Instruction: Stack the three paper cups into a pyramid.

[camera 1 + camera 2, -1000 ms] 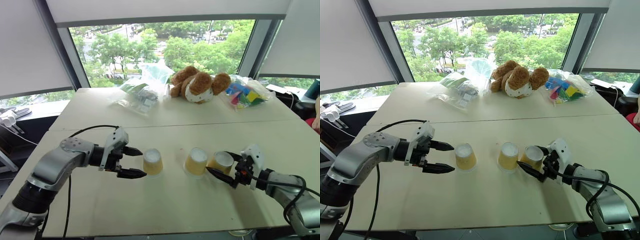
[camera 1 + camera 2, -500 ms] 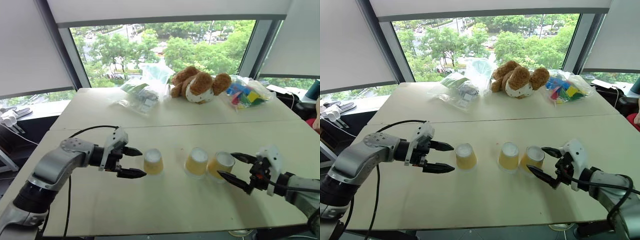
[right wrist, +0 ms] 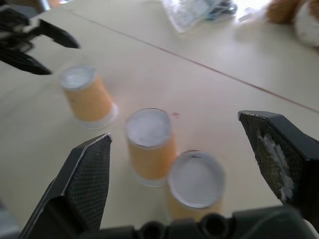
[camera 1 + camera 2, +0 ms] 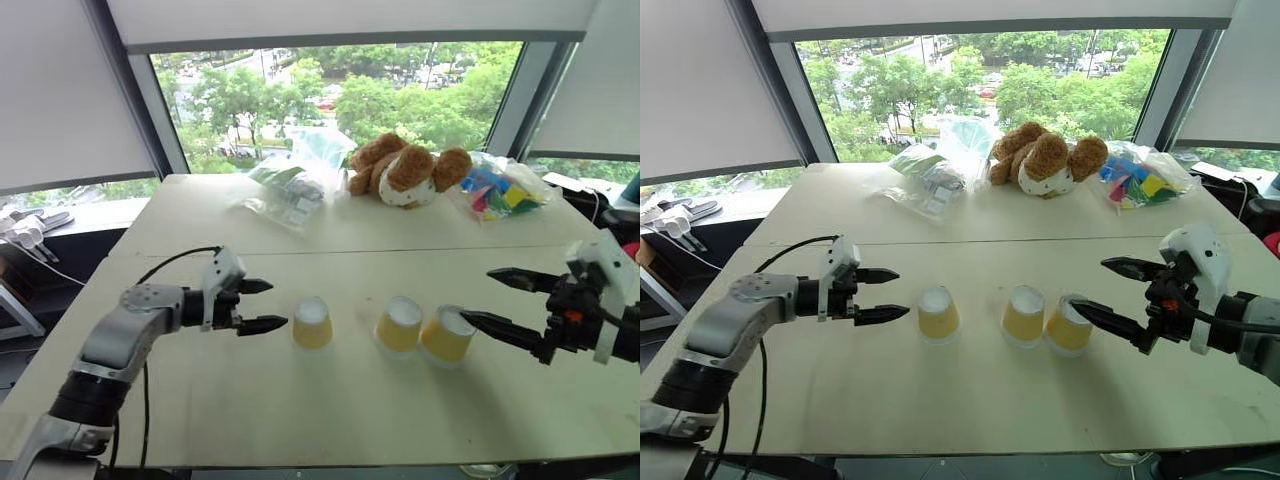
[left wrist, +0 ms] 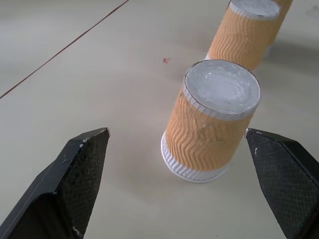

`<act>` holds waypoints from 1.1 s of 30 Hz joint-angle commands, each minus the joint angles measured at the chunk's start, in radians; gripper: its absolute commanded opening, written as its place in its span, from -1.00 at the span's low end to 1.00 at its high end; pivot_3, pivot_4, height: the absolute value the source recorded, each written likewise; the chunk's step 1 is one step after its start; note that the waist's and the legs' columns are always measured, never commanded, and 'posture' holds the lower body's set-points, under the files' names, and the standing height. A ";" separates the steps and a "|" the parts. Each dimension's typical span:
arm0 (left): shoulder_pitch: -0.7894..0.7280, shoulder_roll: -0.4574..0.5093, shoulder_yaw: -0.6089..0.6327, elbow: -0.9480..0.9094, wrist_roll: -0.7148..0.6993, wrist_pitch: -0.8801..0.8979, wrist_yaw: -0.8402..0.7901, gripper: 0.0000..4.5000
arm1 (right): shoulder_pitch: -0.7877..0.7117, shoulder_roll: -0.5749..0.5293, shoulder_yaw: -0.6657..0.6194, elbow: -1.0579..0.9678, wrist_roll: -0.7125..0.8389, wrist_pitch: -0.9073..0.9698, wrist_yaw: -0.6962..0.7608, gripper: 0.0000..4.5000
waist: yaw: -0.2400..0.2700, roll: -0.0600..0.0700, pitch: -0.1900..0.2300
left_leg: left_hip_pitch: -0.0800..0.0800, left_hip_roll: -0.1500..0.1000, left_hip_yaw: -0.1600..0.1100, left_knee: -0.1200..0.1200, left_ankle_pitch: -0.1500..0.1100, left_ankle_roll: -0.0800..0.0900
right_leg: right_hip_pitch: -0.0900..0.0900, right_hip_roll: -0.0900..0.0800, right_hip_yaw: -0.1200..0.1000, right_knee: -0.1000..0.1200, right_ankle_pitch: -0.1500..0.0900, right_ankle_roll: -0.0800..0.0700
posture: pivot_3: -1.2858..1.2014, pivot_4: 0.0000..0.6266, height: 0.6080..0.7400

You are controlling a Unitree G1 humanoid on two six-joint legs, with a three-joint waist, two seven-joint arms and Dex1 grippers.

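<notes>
Your right gripper (image 4: 1118, 294) has lifted clear of the right cup (image 4: 1069, 324), jaws open; square the left gripper's (image 4: 887, 295) open jaws around the left cup (image 4: 937, 313).

cups (image 5: 215, 129): mustard zigzag walls, white bases | teddy bear (image 4: 408, 174): brown, white

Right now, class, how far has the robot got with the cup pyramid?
Done: three cups upside down in one row, middle cup and right cup touching. In hand: nothing; the left tool is open beside the left cup, the right tool open. Left: closing the base and topping it.
</notes>
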 commanded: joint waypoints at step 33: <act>-0.233 -0.230 -0.077 0.301 0.090 -0.234 -0.200 -0.07 | 0.005 0.024 0.141 -0.094 0.116 -0.007 -0.160 1.00 | -0.003 -0.001 0.000 | -0.004 -0.001 0.000 0.003 0.000 0.000 | -0.002 0.000 -0.001 0.001 0.000 0.000 | 0.03 -0.52 1.00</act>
